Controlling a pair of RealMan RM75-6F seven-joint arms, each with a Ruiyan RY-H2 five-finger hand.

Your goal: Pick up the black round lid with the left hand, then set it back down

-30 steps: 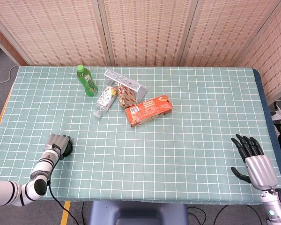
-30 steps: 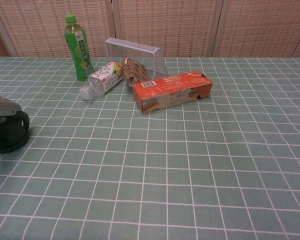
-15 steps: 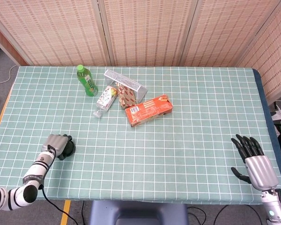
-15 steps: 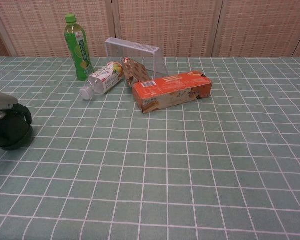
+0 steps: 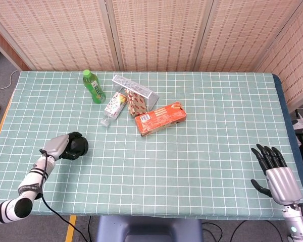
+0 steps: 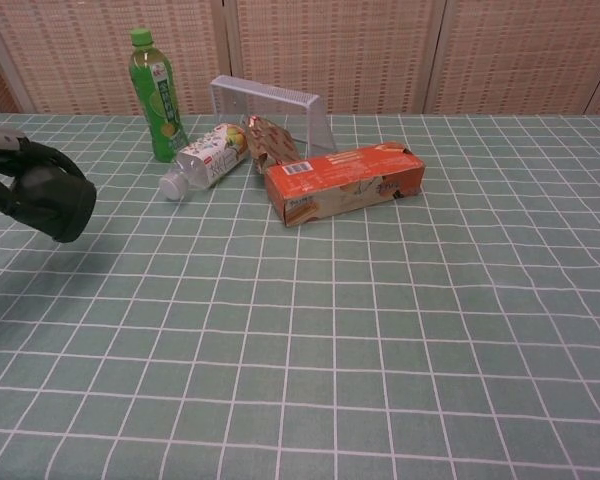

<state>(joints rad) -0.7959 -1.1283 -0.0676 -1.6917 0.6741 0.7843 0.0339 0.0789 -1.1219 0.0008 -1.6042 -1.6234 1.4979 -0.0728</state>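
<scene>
Holding: the black round lid [image 6: 52, 203] sits in the left hand [image 5: 58, 146], clear of the tablecloth; in the chest view a shadow lies on the cloth below it, so I judge it lifted, with the setting-down not yet done.
Grasp: dark fingers [image 6: 20, 160] wrap around the lid's sides from the side nearest the wrist, clamped on it; the lid's broad face tilts outward, away from the palm.
Lid shape and finish: a deep matte cup shape with a rounded edge, probably plastic; its underside is hidden.
Why tilted: the hand comes in low from the table's near-left edge, so a grip around the sides holds the lid at an angle, not flat.
Beyond the fingertips: a green tea bottle [image 5: 93, 86] stands upright, well apart from the lid; beside it a clear labelled bottle [image 5: 114, 106] lies on its side.
Further out: a snack packet [image 5: 137, 104] leans at a white perforated metal tray [image 5: 135, 89] tipped on edge, and an orange carton [image 5: 160, 118] lies flat in front of them.
Surface: a green tablecloth [image 5: 202, 151] with a white grid, soft and slightly creased.
Right hand [image 5: 279, 177]: at the far near-right corner, fingers spread apart and holding nothing.
Setting down: the cloth under the lid looks bare, so lowering should meet nothing.
</scene>
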